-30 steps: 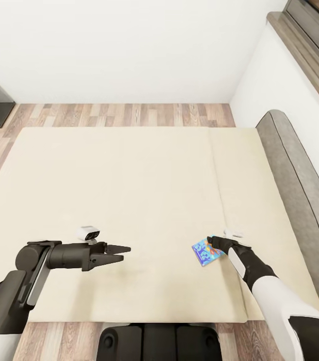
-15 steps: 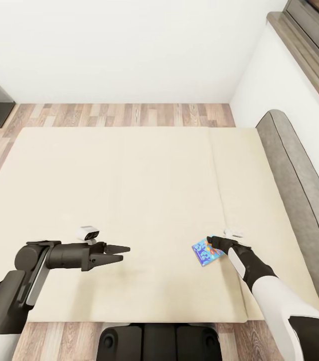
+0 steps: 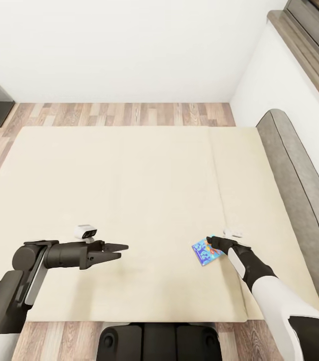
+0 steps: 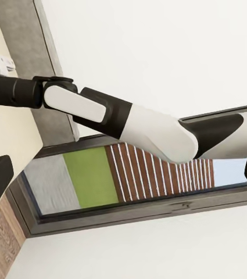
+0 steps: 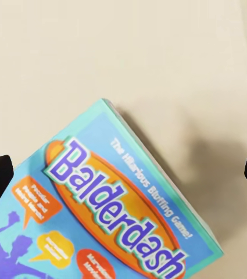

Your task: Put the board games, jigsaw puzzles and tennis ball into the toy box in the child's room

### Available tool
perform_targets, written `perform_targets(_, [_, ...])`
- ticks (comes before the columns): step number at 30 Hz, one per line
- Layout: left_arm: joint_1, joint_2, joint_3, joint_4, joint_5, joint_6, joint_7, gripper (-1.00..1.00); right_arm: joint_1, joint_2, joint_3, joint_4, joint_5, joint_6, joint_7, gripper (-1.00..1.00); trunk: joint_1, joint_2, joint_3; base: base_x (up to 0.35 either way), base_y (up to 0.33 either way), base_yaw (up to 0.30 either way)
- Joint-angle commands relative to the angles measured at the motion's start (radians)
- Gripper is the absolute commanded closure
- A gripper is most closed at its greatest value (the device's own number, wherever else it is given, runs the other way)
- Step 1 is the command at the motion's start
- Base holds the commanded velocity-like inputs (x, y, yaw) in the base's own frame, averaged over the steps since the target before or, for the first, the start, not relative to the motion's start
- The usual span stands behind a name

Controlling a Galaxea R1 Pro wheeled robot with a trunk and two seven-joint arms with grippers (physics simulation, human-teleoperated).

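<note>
— What lies on the bed (image 3: 129,190)?
— A flat, glossy Balderdash board game (image 3: 206,252), blue-teal, on plain cream cloth at the near right.
— The claws?
— Right claw (image 3: 213,242) is open over it; left claw (image 3: 121,248) hovers, fingers spread. Wood planks, white walls.

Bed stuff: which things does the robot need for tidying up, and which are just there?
Needed:
- board game, at the right hand
- bed
- left hand, holding nothing

Just there:
- grey headboard
- wood floor
- window
</note>
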Motion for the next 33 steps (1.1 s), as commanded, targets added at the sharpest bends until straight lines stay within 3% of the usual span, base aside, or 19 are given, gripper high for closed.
perform_targets(1, [0.0, 0.0, 0.0, 0.0, 0.0, 0.011, -0.004, -1.0, 0.0, 0.001, -0.003, -0.002, -0.007, 0.006, 0.001, -1.0, 0.001, -0.002, -0.002, 0.0, 0.0, 0.0])
perform_targets(33, [0.0, -0.002, 0.001, 0.0, -0.002, 0.011, -0.004, -1.0, 0.0, 0.0, -0.001, 0.001, -0.004, 0.004, 0.002, -1.0, 0.001, -0.002, -0.042, 0.0, 0.0, 0.0])
